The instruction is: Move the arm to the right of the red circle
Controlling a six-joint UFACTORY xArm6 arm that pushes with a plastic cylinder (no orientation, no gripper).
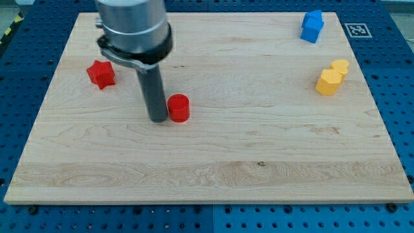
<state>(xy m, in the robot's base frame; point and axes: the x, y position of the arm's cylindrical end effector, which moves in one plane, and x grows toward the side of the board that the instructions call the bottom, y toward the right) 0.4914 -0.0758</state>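
The red circle (178, 107) is a short red cylinder left of the board's middle. My tip (157, 119) rests on the board right beside the circle's left side, touching it or nearly so. The dark rod rises from the tip to the grey arm body at the view's top.
A red star-shaped block (101, 74) lies at the left. A blue block (312, 26) sits at the top right. A yellow block (331, 77) lies at the right. The wooden board (207, 168) rests on a blue pegboard table.
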